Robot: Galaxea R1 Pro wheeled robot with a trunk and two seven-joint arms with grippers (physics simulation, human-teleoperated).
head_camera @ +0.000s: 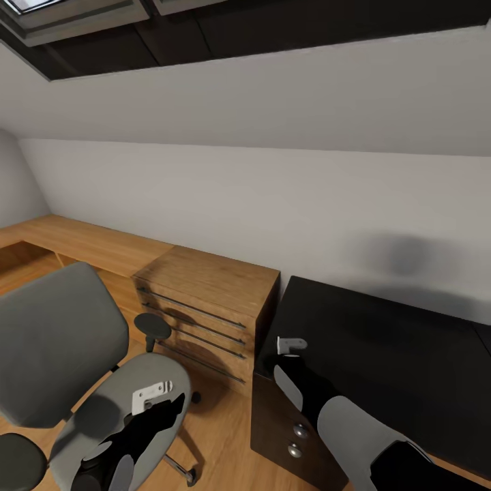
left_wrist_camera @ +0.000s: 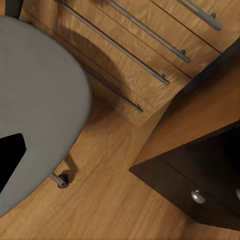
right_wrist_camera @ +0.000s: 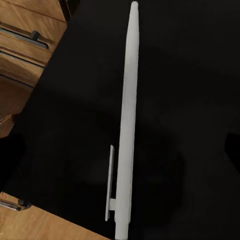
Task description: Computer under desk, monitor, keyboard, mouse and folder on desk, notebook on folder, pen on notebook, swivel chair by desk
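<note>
Two arms show in the head view: the left gripper (head_camera: 153,395) hangs over the seat of the swivel chair (head_camera: 58,348), and the right gripper (head_camera: 290,346) sits over the near-left corner of the desk (head_camera: 382,341), just beside the light-wood cabinet (head_camera: 211,300). Can't tell from any shot whether either pair of jaws is apart or together, they're too small and dark. Right wrist view picks up what the head view misses: the pen (right_wrist_camera: 127,125), a thin white stick with a clip, seen against the glossy black top. Left wrist view looks down past the grey seat edge to a chair caster (left_wrist_camera: 61,179), the wood floor (left_wrist_camera: 100,200) and the round silver knobs (left_wrist_camera: 198,197) on the black drawer unit.
</note>
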